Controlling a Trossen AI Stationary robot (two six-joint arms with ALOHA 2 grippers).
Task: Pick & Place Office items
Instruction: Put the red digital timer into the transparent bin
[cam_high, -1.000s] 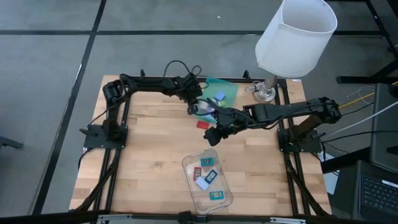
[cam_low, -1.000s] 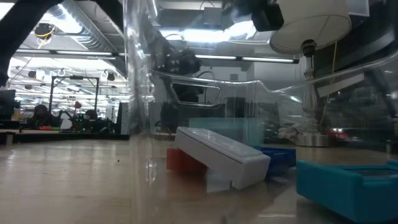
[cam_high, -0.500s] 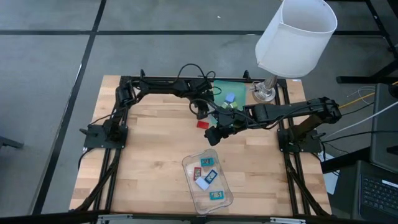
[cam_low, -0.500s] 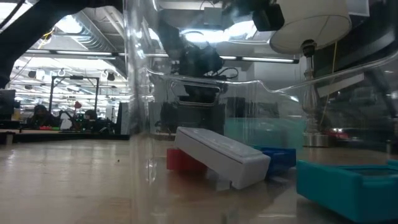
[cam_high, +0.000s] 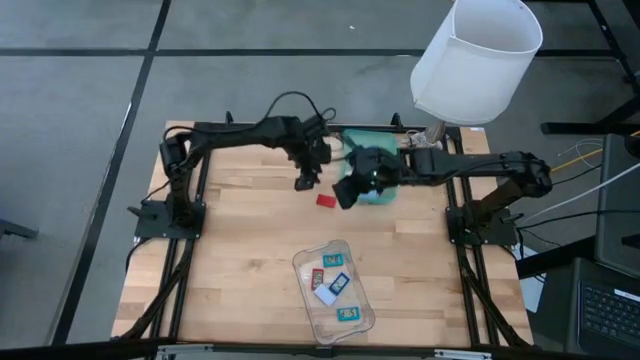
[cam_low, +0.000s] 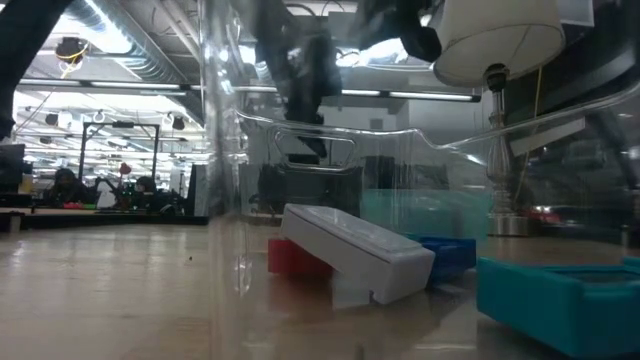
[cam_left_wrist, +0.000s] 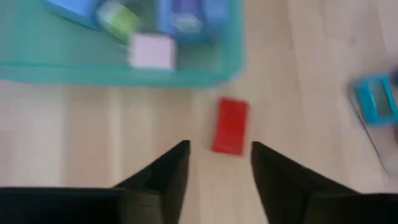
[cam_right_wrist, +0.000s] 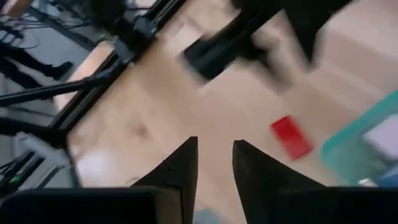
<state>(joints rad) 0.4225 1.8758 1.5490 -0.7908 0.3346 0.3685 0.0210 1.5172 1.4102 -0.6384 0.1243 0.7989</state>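
A flat red rectangle (cam_high: 326, 200) lies alone on the wood between both grippers; it also shows in the left wrist view (cam_left_wrist: 230, 126) and the right wrist view (cam_right_wrist: 291, 137). My left gripper (cam_high: 304, 183) (cam_left_wrist: 219, 146) hovers open just left of it, its fingers pointing at it. My right gripper (cam_high: 343, 195) (cam_right_wrist: 215, 142) hangs open with a narrow gap just right of it, by the green tray (cam_high: 372, 192). That tray (cam_left_wrist: 124, 74) holds blue, green and pale pink pieces. The clear tray (cam_high: 335, 290) holds several flat pieces; the low view shows a white one (cam_low: 355, 250).
A lamp with a white shade (cam_high: 475, 55) stands at the table's far right corner and overhangs it. The right arm (cam_high: 470, 165) covers most of the green tray. The clear tray's wall (cam_low: 225, 150) fills the low view. Bare wood lies left and near-left.
My right gripper has swung toward the far edge, from the table's middle to the green tray's near-left corner. My left gripper has risen, now beside the red rectangle. The red rectangle has stayed in place.
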